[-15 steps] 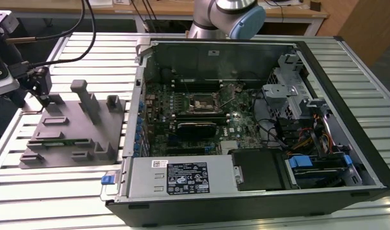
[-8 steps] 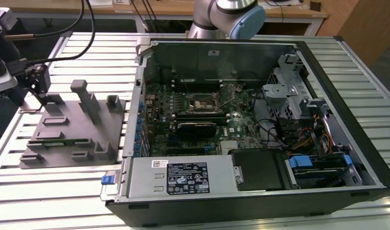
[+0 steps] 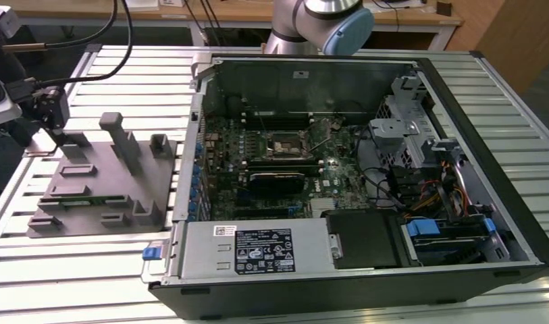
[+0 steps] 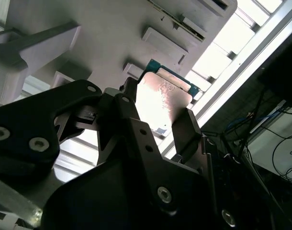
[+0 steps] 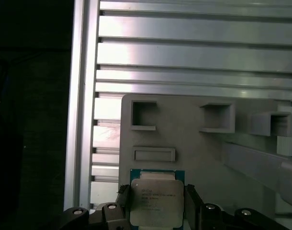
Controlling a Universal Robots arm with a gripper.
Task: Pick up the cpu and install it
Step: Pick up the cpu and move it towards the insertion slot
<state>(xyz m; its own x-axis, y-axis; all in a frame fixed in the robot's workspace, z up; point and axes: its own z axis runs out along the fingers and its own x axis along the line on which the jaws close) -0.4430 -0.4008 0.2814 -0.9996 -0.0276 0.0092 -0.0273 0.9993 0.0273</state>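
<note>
**Pick-up under way: cpu pinched at the grey block**

In the first wrist view the gripper [image 5: 157, 213] is clamped on the cpu [image 5: 155, 199], its dark fingers [image 5: 125, 203] pressed against two opposite edges. The chip is a small flat square with a pale silvery lid carrying faint print and a thin green border at the rim. It is at a corner of the grey slotted block [image 5: 194, 139]; I cannot tell whether it has lifted clear. Beyond are the table [image 5: 194, 48] slats. In the exterior view the open computer case [image 3: 310, 81] stands well apart, toward that view's right, with the socket [image 3: 288, 144] on its green motherboard [image 3: 229, 145]. I judge the pick-up to be the step in hand. Moving on calls for a level, steady hold and a chip squared to the socket.
</note>
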